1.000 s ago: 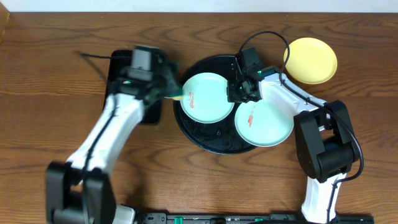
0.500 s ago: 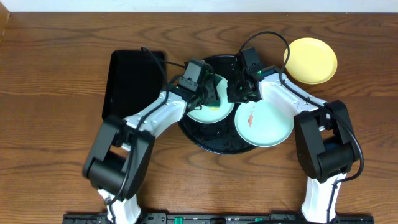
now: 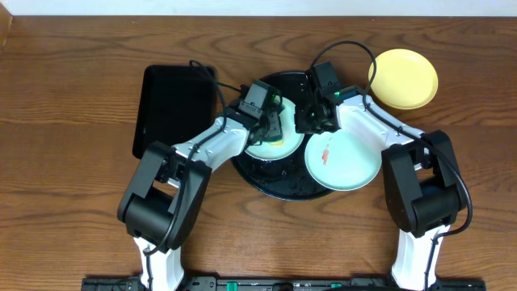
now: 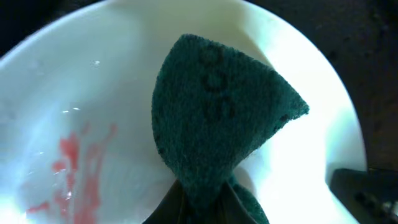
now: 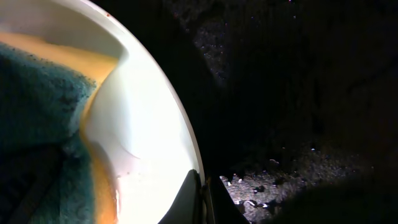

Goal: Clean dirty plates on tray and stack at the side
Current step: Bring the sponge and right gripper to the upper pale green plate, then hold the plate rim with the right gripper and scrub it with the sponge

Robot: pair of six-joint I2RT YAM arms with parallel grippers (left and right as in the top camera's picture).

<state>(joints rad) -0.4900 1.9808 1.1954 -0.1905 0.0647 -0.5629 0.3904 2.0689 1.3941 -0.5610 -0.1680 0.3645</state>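
Now the mint plate [image 4: 93,81] on the round black tray [image 3: 275,184] has the green sponge [image 4: 217,118] pressed on it, just ahead of our left claw [image 3: 271,123], which is clamped on the sponge. A sec ago that claw was back by the rect. tray [image 3: 174,105]. The red smear [image 4: 74,168] lies left of the claw, unwiped, so scrubbing can start. Our right claw [image 5: 202,199] looks pinched on the plate's rim.
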